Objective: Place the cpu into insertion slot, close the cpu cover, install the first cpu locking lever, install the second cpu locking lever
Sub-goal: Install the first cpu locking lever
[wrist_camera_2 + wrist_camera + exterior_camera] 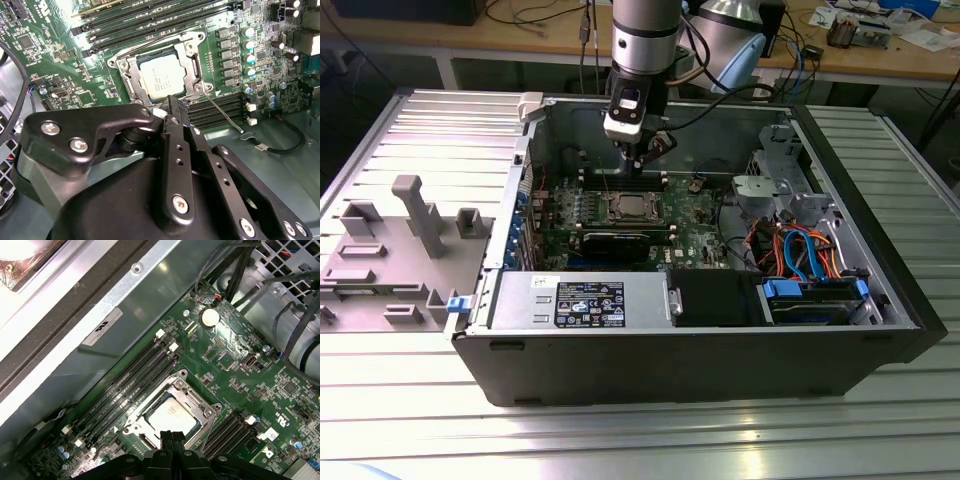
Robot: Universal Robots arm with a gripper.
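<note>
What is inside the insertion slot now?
The cpu lies in it, silver top showing through the window of the cpu cover. Whatever is beneath the chip is hidden.

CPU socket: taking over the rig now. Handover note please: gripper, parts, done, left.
Gripper: shut, empty, tips over the socket's edge.
Parts: small silver-grey square cpu sits in the silver-rimmed insertion slot on the green motherboard. The thin silver cpu cover frame lies flat around it.
Done: cpu placed, cover down.
Left: a thin metal lever rod sticks out from a socket corner and looks unlatched. I cannot tell the other lever's state.
</note>
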